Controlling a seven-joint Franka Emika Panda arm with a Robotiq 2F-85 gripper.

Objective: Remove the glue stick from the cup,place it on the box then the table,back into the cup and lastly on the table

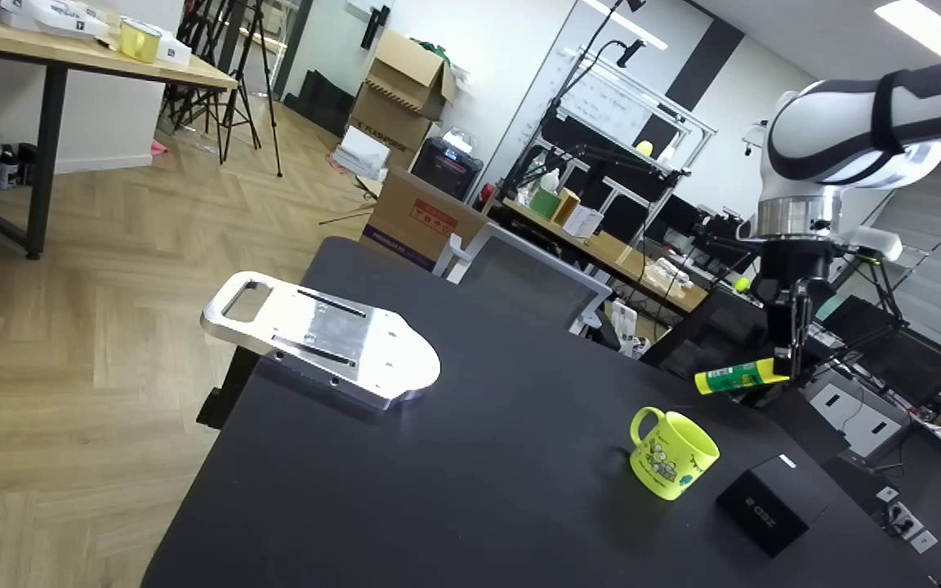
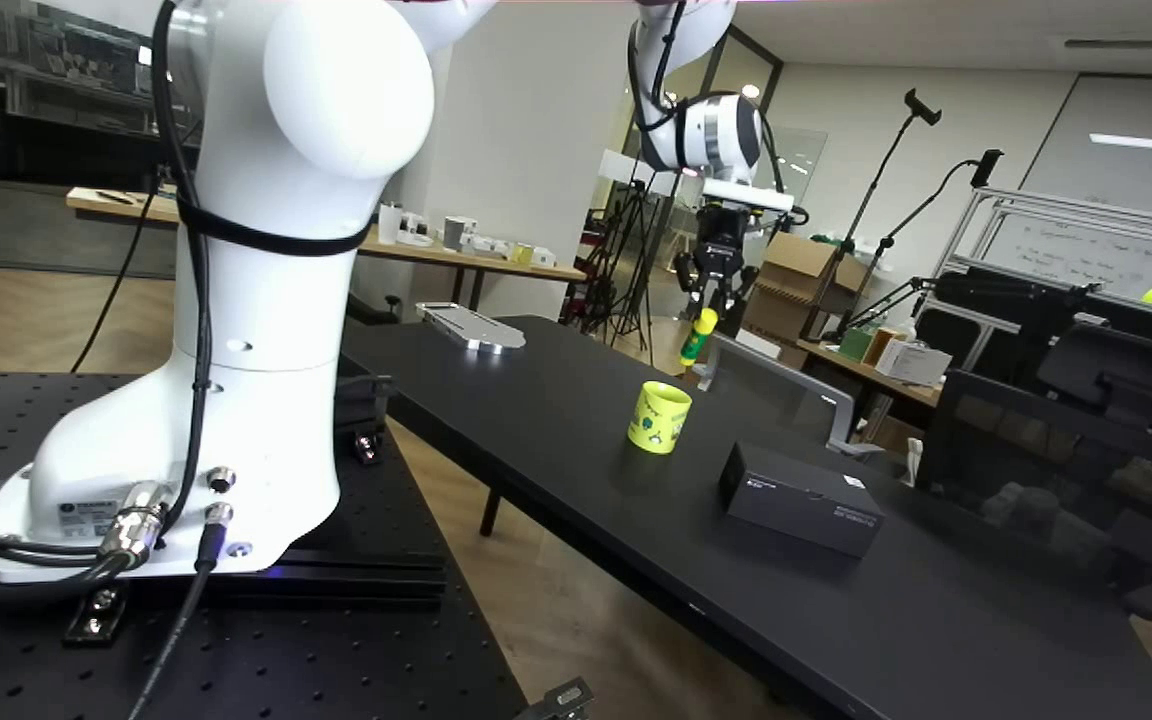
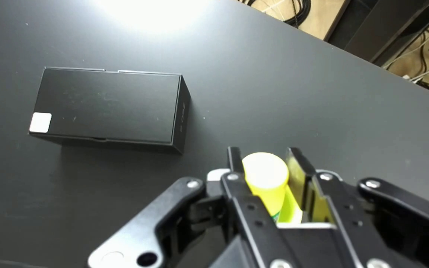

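The glue stick, green with yellow ends, is held tilted in the air. It also shows in an exterior view and the wrist view. My gripper is shut on it near one end; the gripper also shows in both exterior views. The lime cup stands upright on the black table, lower than the glue stick and apart from it. The cup shows only partly in the wrist view, behind the fingers. The black box lies on the table beside the cup.
The box also shows in an exterior view and the wrist view. A silver metal plate lies at the table's far end. A grey-framed chair stands against the table's edge. The robot's base stands beside the table.
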